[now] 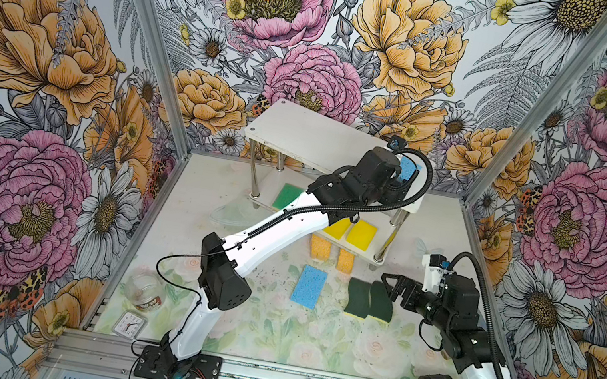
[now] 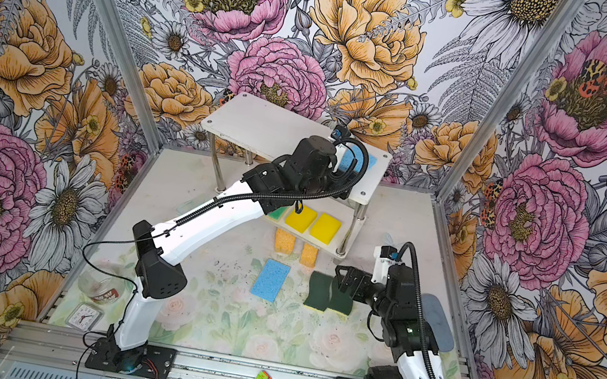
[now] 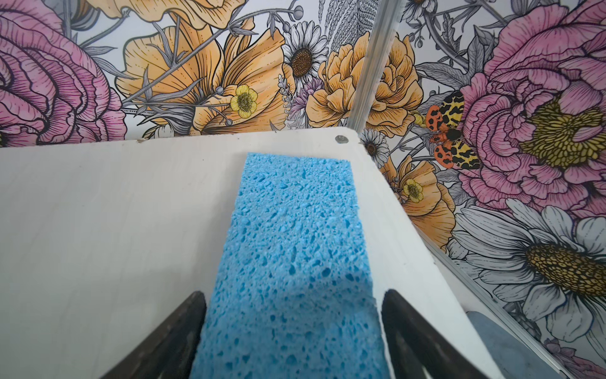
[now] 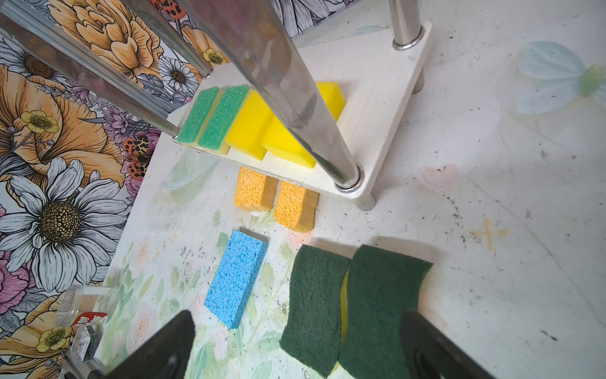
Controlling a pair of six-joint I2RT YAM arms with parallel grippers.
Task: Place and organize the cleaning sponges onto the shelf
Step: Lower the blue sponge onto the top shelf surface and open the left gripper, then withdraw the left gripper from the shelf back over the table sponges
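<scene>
While left hand point(image 3: 292, 295) gapes around one blue sponge point(image 3: 295, 223) atop shelf point(image 3: 98, 203), right hand point(image 4: 298, 315) wide above two dark-green sponges point(image 4: 383, 295)

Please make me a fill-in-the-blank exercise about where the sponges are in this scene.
The sponge on the shelf's top board is ____.
Its lower board holds ____ sponges.
The orange sponges lie on the ____.
The wavy sponges under the open right claw are dark ____ on top.
Missing words: blue; four; table; green.
</scene>
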